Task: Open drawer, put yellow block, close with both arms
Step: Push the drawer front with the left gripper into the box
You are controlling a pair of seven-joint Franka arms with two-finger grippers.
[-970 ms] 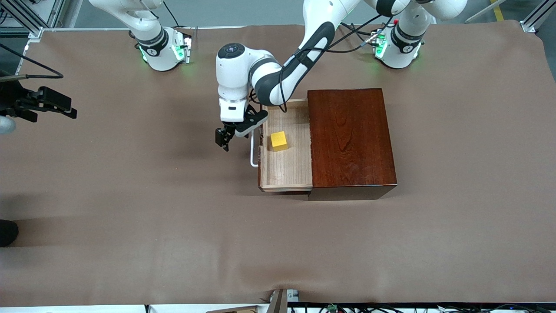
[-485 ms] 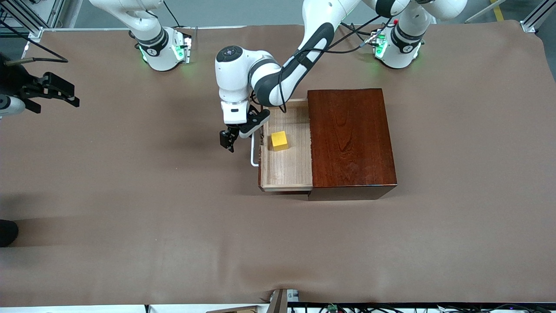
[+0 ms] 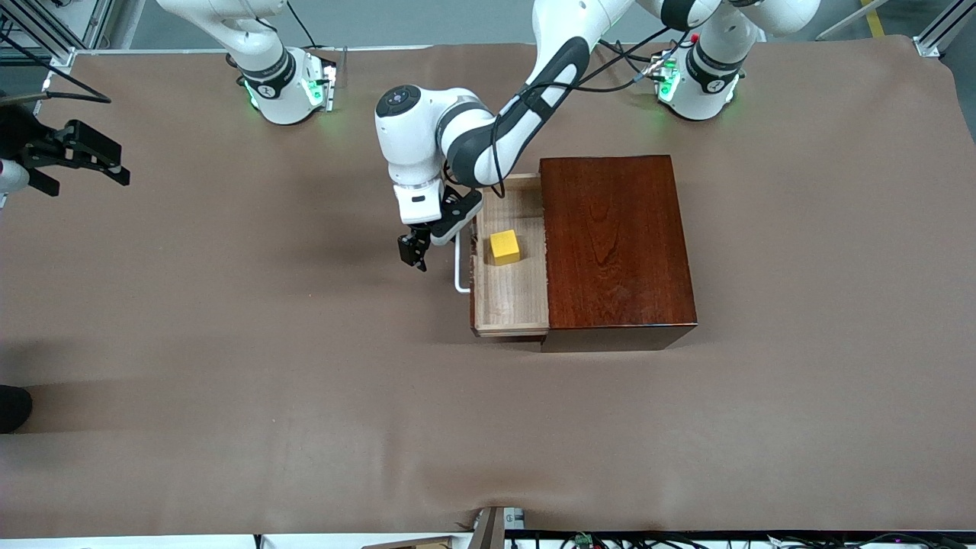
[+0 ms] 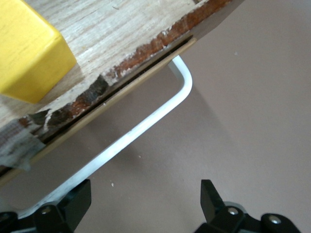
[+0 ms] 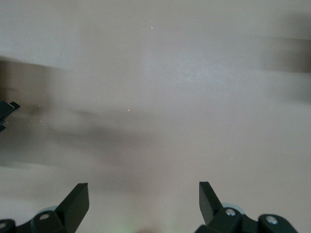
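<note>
The drawer point(image 3: 509, 293) is half shut with the block point(image 3: 505, 247) inside. The left gripper point(image 3: 415, 252), fingers spread, seemingly presses the handle point(image 3: 460, 268) and could slip off; the right gripper point(image 3: 72, 156) waits with fingers spread.

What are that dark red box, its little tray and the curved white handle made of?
The box looks like glossy lacquered reddish wood, with visible grain and sheen. The drawer floor is pale, matte bare wood with fine grain lines. The handle is a smooth white bar, painted metal or plastic; I cannot tell which.
</note>
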